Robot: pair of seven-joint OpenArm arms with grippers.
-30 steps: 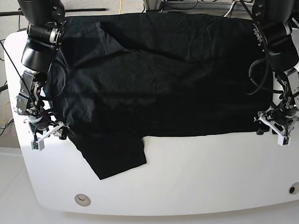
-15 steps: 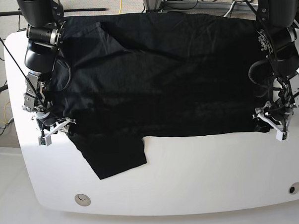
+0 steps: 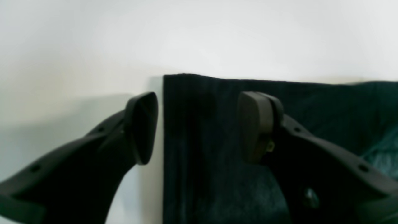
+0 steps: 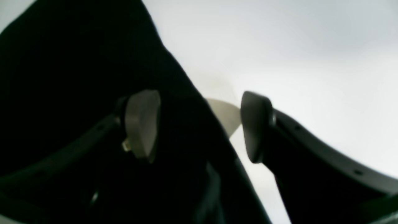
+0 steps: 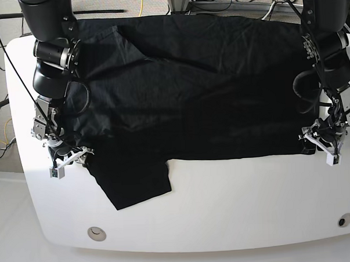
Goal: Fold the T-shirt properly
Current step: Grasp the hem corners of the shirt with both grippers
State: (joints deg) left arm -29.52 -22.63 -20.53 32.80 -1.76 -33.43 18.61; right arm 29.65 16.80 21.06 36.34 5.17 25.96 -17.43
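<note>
i hold both hands wide, gripping nothing: left hand astride the t-shirt corner at lower right, right hand at lower left; thin fabric could slip free on closing, spoiling the fold.

You have the T-shirt lying flat across most of the table's width: plain black, soft matte fabric, no print. Its far edge runs along the back of the table, and its near edge runs in a fairly straight line from mid-table to the base view's right. On that view's left, one short sleeve sticks out toward you past that line, angled and lying flat. Broad soft creases cross the upper body of the shirt, one ridge slanting down from the far left. In the left wrist view you see a square, straight-edged corner of the cloth flat on the white surface.
</note>
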